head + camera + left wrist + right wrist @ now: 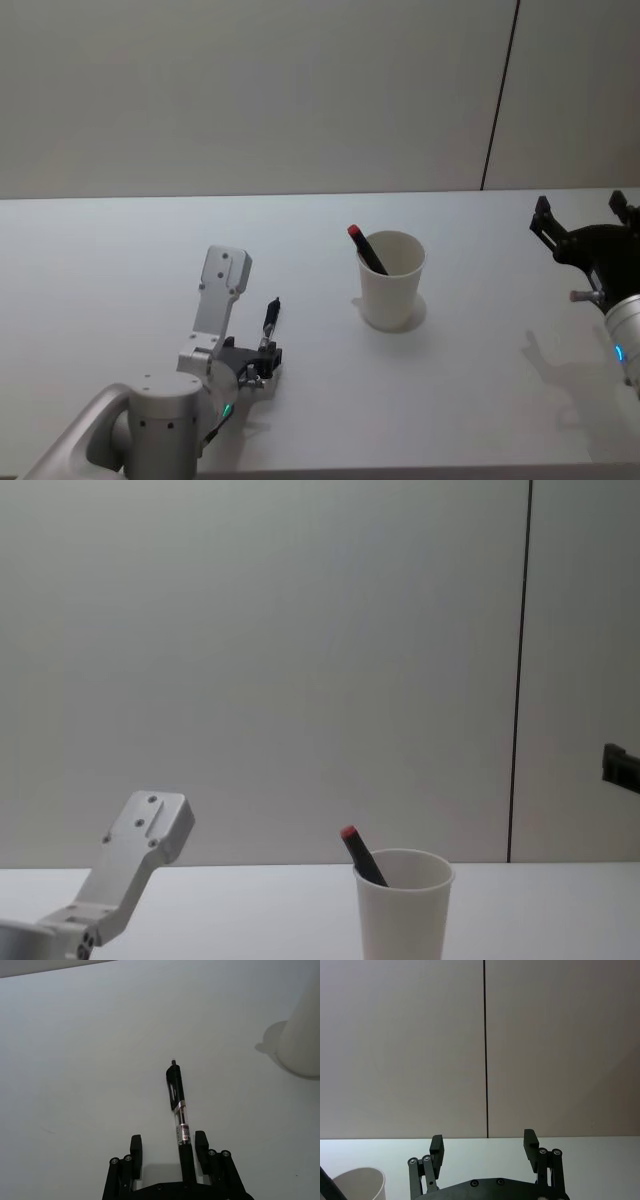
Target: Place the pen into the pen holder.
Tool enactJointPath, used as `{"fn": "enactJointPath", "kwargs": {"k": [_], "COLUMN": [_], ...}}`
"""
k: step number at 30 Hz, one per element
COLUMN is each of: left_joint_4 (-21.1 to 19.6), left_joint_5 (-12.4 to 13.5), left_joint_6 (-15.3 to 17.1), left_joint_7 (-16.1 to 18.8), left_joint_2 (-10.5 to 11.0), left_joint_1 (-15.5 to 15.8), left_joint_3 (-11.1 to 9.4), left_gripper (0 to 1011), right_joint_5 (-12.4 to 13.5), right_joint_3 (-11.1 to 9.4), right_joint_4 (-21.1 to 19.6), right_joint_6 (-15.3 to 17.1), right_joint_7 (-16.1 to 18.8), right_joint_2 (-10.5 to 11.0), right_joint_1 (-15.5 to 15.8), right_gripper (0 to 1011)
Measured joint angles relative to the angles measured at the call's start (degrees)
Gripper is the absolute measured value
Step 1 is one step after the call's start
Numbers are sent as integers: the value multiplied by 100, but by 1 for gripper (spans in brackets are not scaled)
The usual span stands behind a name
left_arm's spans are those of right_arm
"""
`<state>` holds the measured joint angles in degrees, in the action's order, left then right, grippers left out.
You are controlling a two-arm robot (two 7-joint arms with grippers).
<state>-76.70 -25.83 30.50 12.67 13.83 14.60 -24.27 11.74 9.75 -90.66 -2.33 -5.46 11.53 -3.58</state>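
two pens show in the head view. a black pen lies flat on the white table, left of the pen holder and well apart from it. a red-capped pen leans inside that cup, its cap poking above the rim. the left gripper sits low at the black pen's near end, a finger on either side. over on the right, the right gripper hangs above the table, spread wide with nothing in it.

on to the left wrist view: the black pen runs straight out between the fingers. bare table shows on both sides of the barrel, so the left gripper is parted around it, not clamped. it looks like no contact, though the pen's near end is tucked under the gripper body. the pen holder stands off to one side, throwing a shadow.

right wrist view: the right gripper is wide apart and empty, facing the wall. the pen holder peeks in at a corner.

chest view: the pen holder stands upright, and the red-capped pen slants out over its left rim. a sliver of the right gripper shows at the right edge, up off the table.
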Motion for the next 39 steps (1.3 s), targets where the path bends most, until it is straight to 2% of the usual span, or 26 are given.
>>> {"fn": "enactJointPath", "kwargs": {"k": [11,17,18,19,20,21,23,28,39], "left_joint_4": [24,23,22,22,20,20,20,23,41], "left_joint_5": [108,167,185,185,204,214,243,298,383], "left_joint_6": [33,47,55,55,62,65,76,103,121], "left_joint_7": [0,-10,-18,-18,-27,-31,-44,-71,-118], "left_joint_2": [-62,-92,-101,-101,-112,-115,-132,-160,-207], "left_joint_1": [10,15,17,17,20,22,30,48,70], "left_joint_3": [-18,-31,-37,-37,-43,-46,-55,-60,-55], "left_gripper": [606,496,451,451,378,378,268,143,137], "right_joint_5": [0,0,0,0,0,0,0,0,0], "right_joint_3": [0,0,0,0,0,0,0,0,0], "right_joint_4": [0,0,0,0,0,0,0,0,0], "right_joint_6": [0,0,0,0,0,0,0,0,0], "right_joint_7": [0,0,0,0,0,0,0,0,0], "right_joint_2": [0,0,0,0,0,0,0,0,0], "right_joint_1": [0,0,0,0,0,0,0,0,0], "right_gripper": [1001,1002,1002,1002,1001,1001,1001,1002,1002]}}
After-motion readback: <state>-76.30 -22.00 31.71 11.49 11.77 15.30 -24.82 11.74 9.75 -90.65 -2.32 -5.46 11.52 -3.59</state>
